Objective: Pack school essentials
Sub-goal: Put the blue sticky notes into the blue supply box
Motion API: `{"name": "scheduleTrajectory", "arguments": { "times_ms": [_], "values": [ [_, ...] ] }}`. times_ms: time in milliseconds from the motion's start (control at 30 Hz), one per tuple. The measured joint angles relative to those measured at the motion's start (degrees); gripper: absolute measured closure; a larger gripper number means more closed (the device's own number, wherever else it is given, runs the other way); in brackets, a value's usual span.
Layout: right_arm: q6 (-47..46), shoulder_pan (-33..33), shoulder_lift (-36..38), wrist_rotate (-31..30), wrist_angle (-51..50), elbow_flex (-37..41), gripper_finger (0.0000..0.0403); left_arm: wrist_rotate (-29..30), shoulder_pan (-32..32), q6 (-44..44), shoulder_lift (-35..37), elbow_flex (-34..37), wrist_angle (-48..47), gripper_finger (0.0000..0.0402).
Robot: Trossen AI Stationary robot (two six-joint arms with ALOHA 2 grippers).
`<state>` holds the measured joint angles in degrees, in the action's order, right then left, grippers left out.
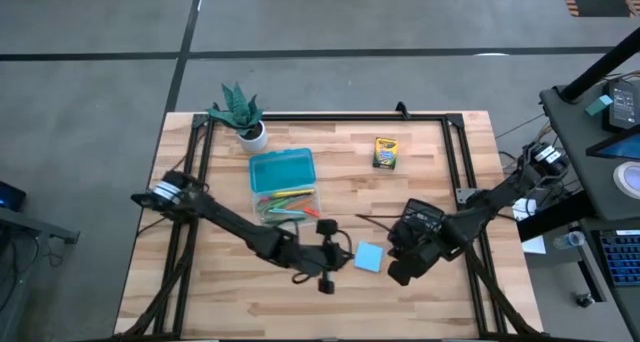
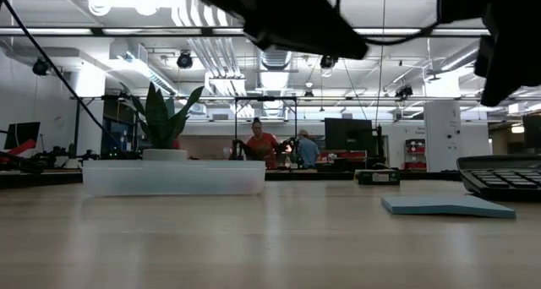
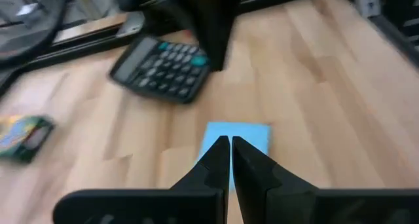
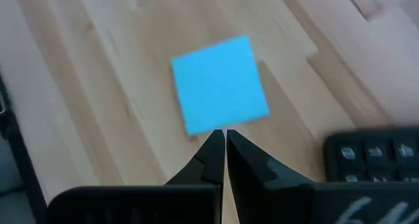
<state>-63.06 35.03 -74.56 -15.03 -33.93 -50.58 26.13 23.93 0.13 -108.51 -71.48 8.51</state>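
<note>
A pale wooden tabletop (image 1: 420, 182) framed by black rails is seen from above, with a grey floor around it. Near its front middle the square blue sticky pad (image 1: 369, 257) is laid flat, and it is flanked by both arms. Just to its left the left gripper (image 1: 335, 252) is held, its fingers (image 3: 216, 160) brought almost together with only a thin slit between them and nothing held; in the left wrist view the pad (image 3: 237, 140) is seen just beyond their tips. To the pad's right the right gripper (image 1: 398, 272) is placed, its fingers (image 4: 211, 152) likewise nearly closed and empty, with the pad (image 4: 219, 84) lying just ahead of them. A black calculator (image 1: 418, 222) is seen beside the right arm, near the pad. Farther back, left of centre, an open clear case (image 1: 283, 187) with a teal lid is found, and coloured pens and pencils (image 1: 285, 204) are held in it. The yellow-green crayon box (image 1: 385, 152) is laid well apart, towards the far right. A small potted plant (image 1: 240, 114) is set at the far left corner.
</note>
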Motion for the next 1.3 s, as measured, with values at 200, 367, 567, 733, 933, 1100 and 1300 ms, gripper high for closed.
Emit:
{"name": "scheduleTrajectory", "arguments": {
  "times_ms": [200,367,567,733,933,1100,1300],
  "values": [
    [-6.30,0.11,3.03,-0.01,6.46,6.96,0.0394,-4.70,-0.25,0.21,-7.87,-6.97,-0.10,0.0402],
    [-9.55,0.11,3.17,0.21,13.55,11.31,0.0394,-4.89,-0.25,-2.21,-13.13,-9.98,-0.11,0.0402],
    [-13.42,0.11,3.23,-0.08,16.24,14.43,0.0391,-5.09,-0.20,-5.47,-15.40,-9.25,-0.24,0.0402],
    [-14.34,0.09,1.41,-0.65,17.16,14.48,0.0359,-5.07,-1.04,-7.31,-17.21,-8.99,-0.17,0.0402],
    [-15.59,-0.18,0.14,-1.52,18.49,14.46,0.0298,-4.96,-1.10,-7.52,-18.25,-8.93,-0.07,0.0402],
    [-17.58,-0.18,0.15,-1.54,18.45,14.46,0.0248,-4.92,-1.48,-7.51,-18.25,-8.41,0.06,0.0402],
    [-19.81,-0.18,-0.26,-1.57,18.74,14.46,0.0203,-4.78,-1.47,-7.46,-18.25,-7.76,0.44,0.0402]
  ]
}}
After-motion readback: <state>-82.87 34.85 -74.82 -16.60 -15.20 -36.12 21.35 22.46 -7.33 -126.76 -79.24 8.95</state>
